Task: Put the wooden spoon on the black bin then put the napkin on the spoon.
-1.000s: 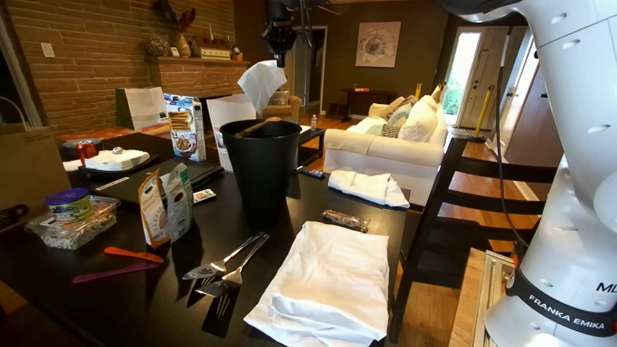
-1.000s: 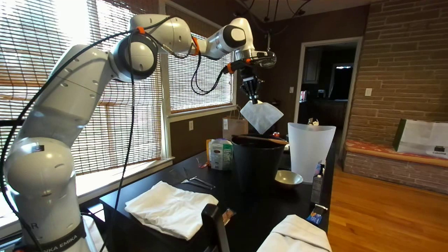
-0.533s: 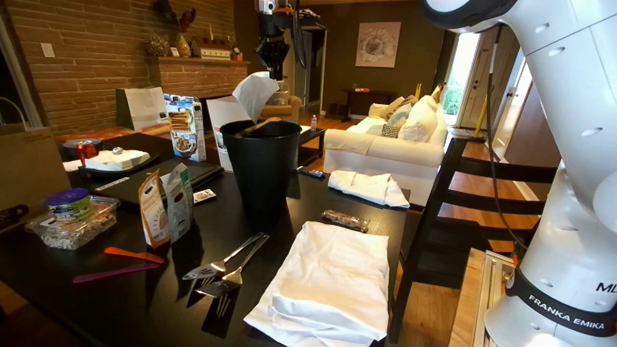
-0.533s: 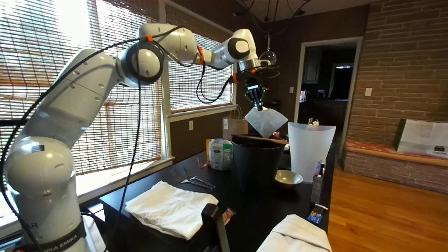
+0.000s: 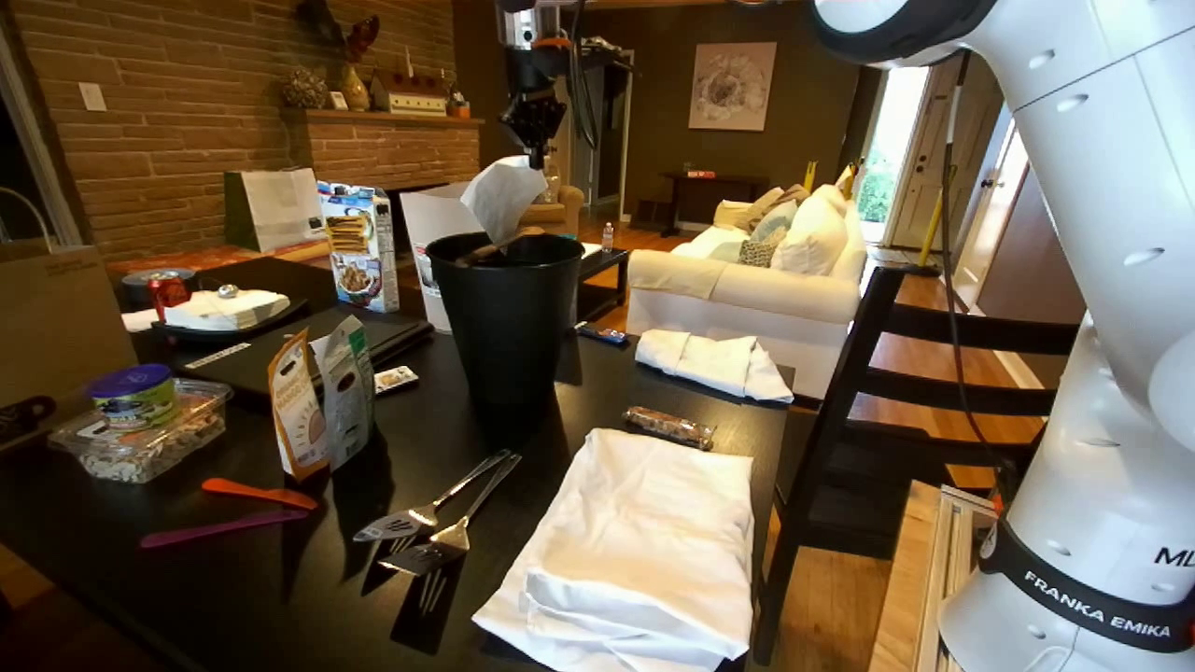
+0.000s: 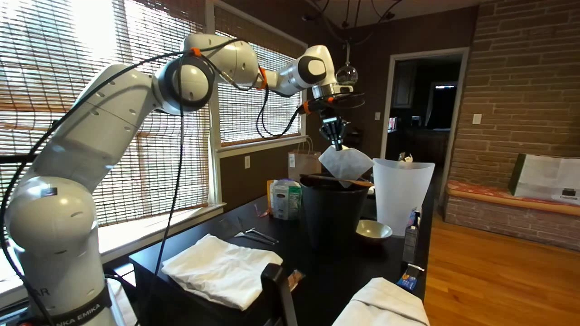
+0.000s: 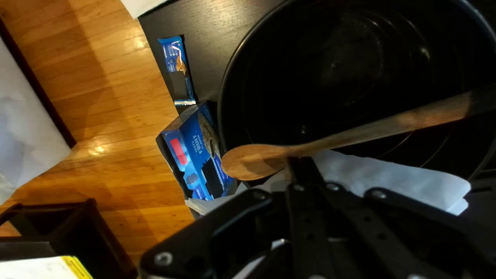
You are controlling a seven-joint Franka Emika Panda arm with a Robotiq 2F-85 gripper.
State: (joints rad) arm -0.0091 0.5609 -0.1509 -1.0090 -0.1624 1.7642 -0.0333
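The black bin [image 5: 504, 327] stands upright on the dark table; it also shows in an exterior view [image 6: 333, 217] and from above in the wrist view [image 7: 329, 77]. The wooden spoon [image 7: 372, 131] lies across the bin's mouth, its bowl at the rim; it shows in both exterior views [image 5: 485, 248] [image 6: 360, 183]. My gripper [image 6: 338, 147] is shut on the white napkin [image 6: 346, 164] and holds it by its upper edge above the bin. The napkin [image 5: 504, 198] hangs down, its lower corner at the spoon's height; I cannot tell whether they touch. In the wrist view the fingertips [image 7: 304, 161] partly hide the napkin [image 7: 379, 176].
A tall white container [image 6: 401, 194] and a metal bowl [image 6: 374, 230] stand close beside the bin. A blue box [image 7: 197, 151] is near the table edge. A large folded cloth [image 5: 644, 541], metal utensils [image 5: 448, 523] and snack pouches [image 5: 322, 401] lie or stand around.
My gripper has come down with the napkin over the bin, and a little away from the robot's base. The napkin's lower corner has dropped to the rim. The spoon and bin have not moved.
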